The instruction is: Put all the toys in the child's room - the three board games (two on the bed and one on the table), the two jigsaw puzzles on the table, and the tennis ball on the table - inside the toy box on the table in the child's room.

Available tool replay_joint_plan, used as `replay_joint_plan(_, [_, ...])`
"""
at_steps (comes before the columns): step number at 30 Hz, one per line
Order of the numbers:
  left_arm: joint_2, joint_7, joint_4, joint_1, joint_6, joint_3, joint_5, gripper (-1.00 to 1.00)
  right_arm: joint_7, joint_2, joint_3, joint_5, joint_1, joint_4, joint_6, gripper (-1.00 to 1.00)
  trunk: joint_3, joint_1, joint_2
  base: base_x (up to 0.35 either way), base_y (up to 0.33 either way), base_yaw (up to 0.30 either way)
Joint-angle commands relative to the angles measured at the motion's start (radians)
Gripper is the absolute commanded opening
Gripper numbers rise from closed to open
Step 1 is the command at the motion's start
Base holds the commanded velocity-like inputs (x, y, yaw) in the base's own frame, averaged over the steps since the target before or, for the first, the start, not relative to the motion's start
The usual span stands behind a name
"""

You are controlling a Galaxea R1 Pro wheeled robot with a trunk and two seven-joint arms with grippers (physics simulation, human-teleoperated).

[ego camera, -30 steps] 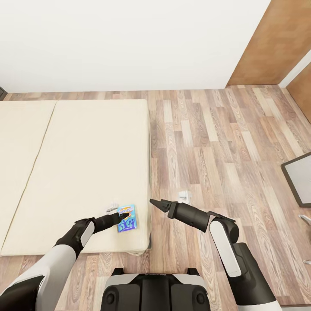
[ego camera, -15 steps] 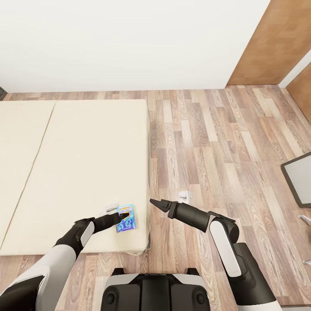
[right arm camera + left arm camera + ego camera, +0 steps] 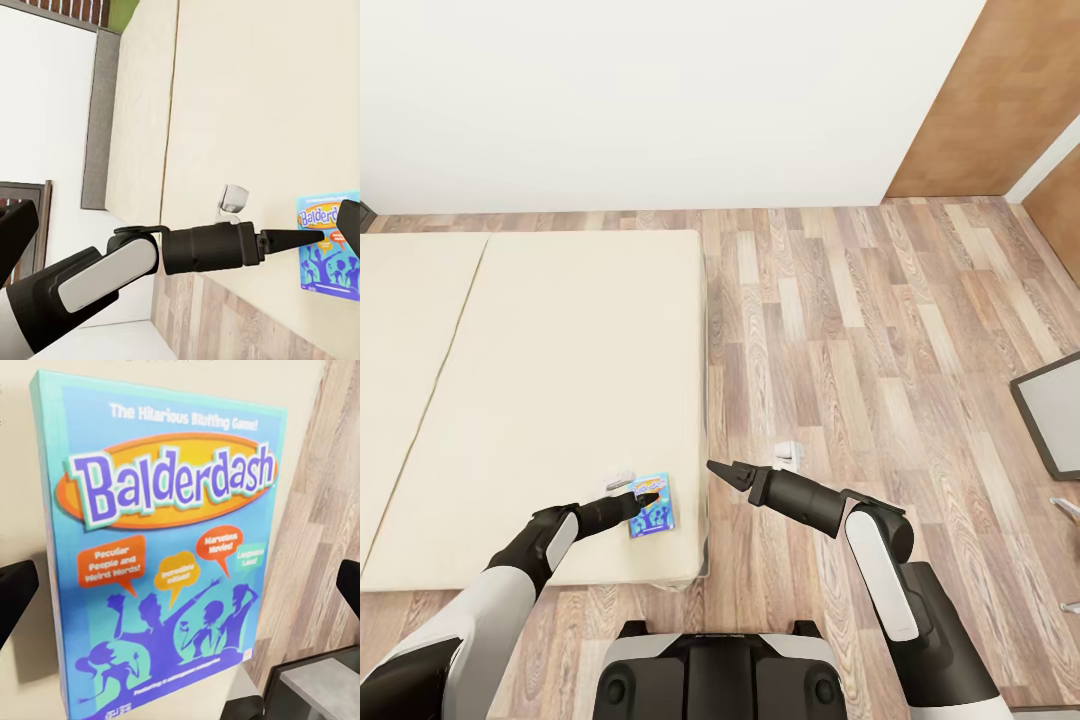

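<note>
my left gripper [image 3: 650,497] hangs right over the blue board game [image 3: 654,506], which lies flat on the bed [image 3: 550,380] near its right edge and near corner, close to the floor [image 3: 840,330]. from my wrist camera the box [image 3: 161,547] sits square between the two fingers [image 3: 16,592], one dark tip showing off each long side and neither touching it, so i read the jaws as spread wide and holding nothing. the box's long axis runs roughly away from me toward the wall, its title end farther off, and the fingers straddle its short width; that is the line-up the pickup turns on, in my judgement. the box is thin and lies flush on the mattress, so i expect the tips must press down beside its edges to get a hold.

my right gripper [image 3: 718,470] floats over the floor just past the bed's edge, a little to the right of the game. its fingers come to a point in the head view and it carries nothing, yet i cannot tell for sure whether it is closed. the left arm is plainly nearer and should take this one.

a small pale object [image 3: 619,479] shows just beside the game; i cannot make out what it is.
</note>
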Motion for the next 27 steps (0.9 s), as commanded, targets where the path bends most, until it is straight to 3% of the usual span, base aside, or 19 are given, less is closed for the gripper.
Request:
replay_joint_plan(1, [0.0, -0.003, 0.0, 0.0, 0.01, 0.004, 0.006, 1.0, 0.001, 0.001, -0.001, -0.002, 0.0, 0.0, 0.006, 1.0, -0.001, 0.0, -0.001, 0.0, 0.0, 0.0])
replay_joint_plan(27, [-0.002, -0.004, 0.0, 0.0, 0.011, 0.006, 0.008, 1.0, 0.003, -0.001, -0.003, -0.002, 0.0, -0.002, 0.006, 1.0, -0.001, 0.0, -0.001, 0.0, -0.023, 0.0])
